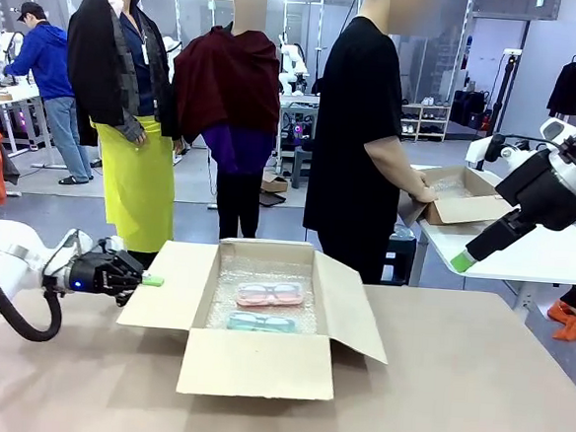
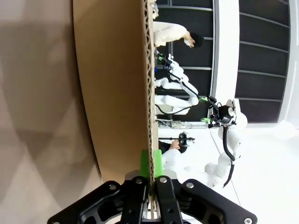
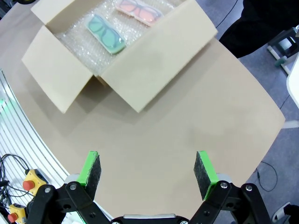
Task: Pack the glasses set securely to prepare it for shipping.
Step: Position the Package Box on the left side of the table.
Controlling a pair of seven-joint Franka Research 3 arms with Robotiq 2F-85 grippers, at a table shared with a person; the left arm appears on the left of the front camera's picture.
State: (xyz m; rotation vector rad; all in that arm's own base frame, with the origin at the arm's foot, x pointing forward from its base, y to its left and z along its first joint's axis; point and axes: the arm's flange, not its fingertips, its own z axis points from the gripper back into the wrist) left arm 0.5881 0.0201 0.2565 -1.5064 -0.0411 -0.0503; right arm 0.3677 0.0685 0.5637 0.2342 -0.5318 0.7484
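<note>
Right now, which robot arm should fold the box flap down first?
Probably the left. Its gripper is shut on the box's left flap. The right gripper hangs open, high above the table, away from the box.

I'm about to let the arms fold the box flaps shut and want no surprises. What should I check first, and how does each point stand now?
1. Both cases inside the box: ok. The pink case and the mint case lie on the bubble wrap.
2. Cases clear of the flaps: ok, both sit within the walls.
3. Left gripper holding the left flap: ok, shut on its edge.
4. Right gripper free: ok, open, above the table.
5. Padding over the cases: not ok, their tops are bare.
6. Tape at hand: cannot tell.
</note>
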